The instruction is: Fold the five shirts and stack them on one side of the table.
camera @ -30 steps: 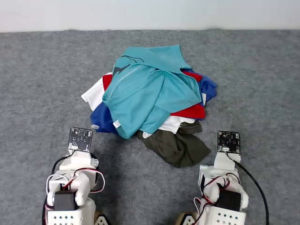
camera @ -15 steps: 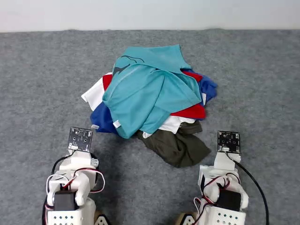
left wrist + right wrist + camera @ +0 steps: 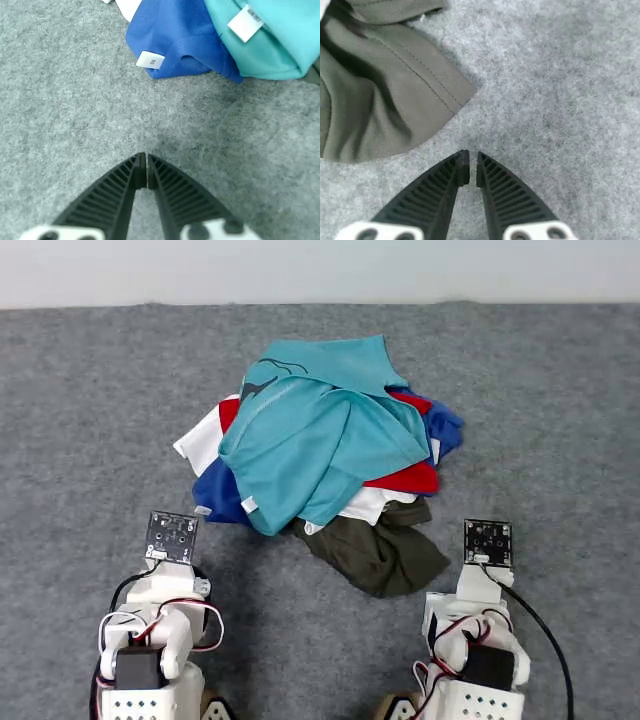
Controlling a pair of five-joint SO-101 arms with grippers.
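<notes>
Shirts [image 3: 330, 475] are lying heaped mid-frame on the grey carpet [image 3: 90, 390], teal shirt [image 3: 315, 430] topmost. Fabric is looking soft, light, probably clingy; its loose lower-left hem is offering the pinch. Left tool [image 3: 146, 172] and right tool [image 3: 469, 170] are resting together, empty.

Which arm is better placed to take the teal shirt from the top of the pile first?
Probably the left. The teal shirt reaches down toward it and lies just ahead of the left gripper; the right gripper faces the olive shirt.
</notes>
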